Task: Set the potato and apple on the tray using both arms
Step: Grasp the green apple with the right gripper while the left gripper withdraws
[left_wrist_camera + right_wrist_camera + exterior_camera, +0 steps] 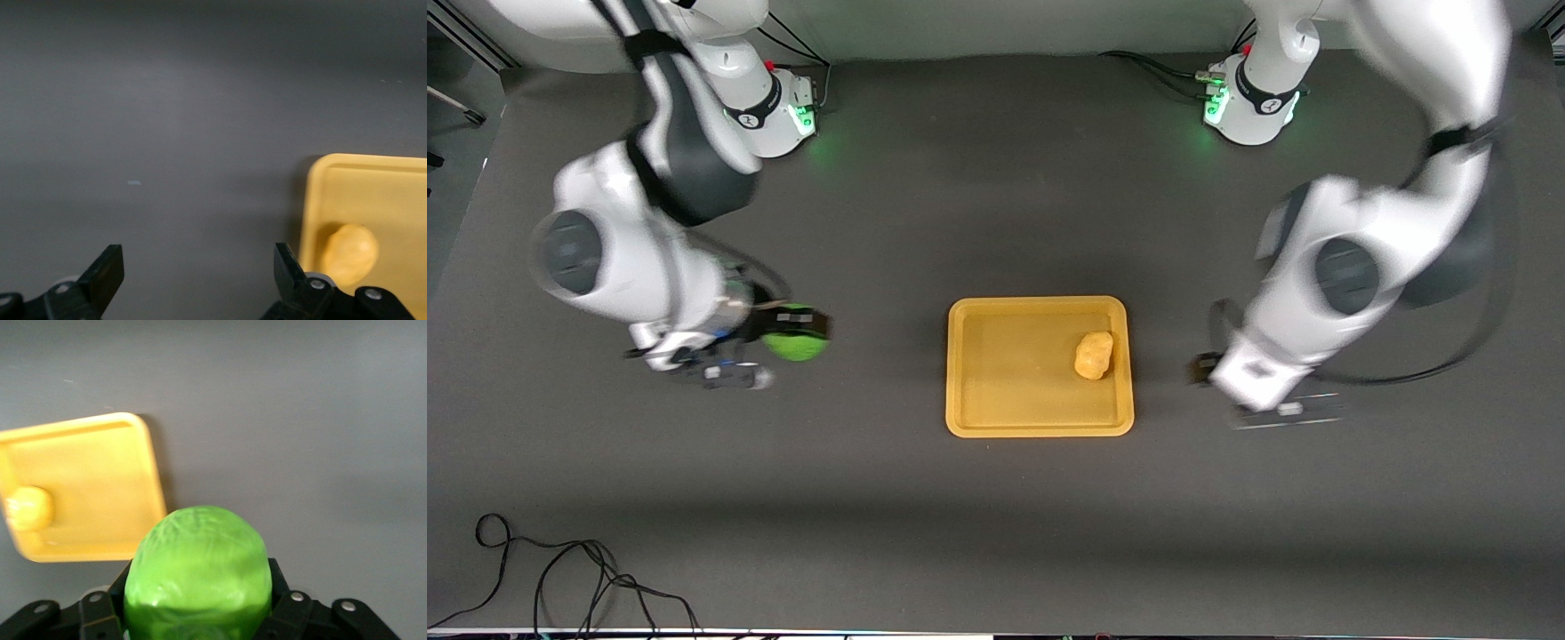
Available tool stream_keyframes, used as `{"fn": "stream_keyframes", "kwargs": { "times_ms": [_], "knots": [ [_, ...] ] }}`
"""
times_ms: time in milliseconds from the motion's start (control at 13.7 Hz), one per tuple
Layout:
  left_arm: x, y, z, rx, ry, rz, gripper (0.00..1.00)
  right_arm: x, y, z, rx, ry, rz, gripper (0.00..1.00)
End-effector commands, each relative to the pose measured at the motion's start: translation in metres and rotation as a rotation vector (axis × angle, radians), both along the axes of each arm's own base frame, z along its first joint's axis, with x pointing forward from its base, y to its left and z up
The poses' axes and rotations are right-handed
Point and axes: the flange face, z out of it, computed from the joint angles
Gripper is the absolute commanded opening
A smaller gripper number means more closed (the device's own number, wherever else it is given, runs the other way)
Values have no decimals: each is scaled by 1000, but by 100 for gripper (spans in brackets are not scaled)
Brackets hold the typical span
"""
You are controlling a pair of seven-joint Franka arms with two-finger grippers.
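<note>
The orange-yellow tray (1005,373) lies mid-table. The yellow-tan potato (1094,355) rests in it, toward the left arm's end. My right gripper (796,331) is shut on the bright green apple (797,343) and holds it above the bare table, beside the tray toward the right arm's end. In the right wrist view the apple (199,577) fills the jaws, with the tray (93,487) and potato (28,508) past it. My left gripper (199,273) is open and empty over bare table beside the tray (373,200); the potato (349,253) shows there too.
Black cables (560,578) lie on the dark table near the front camera at the right arm's end. Both arm bases (1249,102) stand at the table's back edge.
</note>
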Motion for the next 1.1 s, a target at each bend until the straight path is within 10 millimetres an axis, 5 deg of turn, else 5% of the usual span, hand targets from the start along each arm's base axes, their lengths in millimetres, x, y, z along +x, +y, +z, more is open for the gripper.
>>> {"fn": "stream_keyframes", "kwargs": {
  "times_ms": [0,146,366,585,805,1024],
  "knots": [
    [-29,75,67,-67,2,-33,100,8,78,-47,21,-31,-75,13],
    [-49,97,104,-84,2,-17,100,6,130,-93,0,-51,-142,13],
    [-61,121,126,-79,-9,22,100,0,194,-144,-12,-99,-173,13],
    [-60,126,126,-69,-15,-2,100,-15,215,-183,-12,-79,-149,13],
    [-61,161,126,-61,-7,-72,100,-15,224,-221,57,-70,-223,13],
    [-59,163,122,-62,-2,-74,100,-33,236,-261,-5,-92,-184,13]
  ]
}}
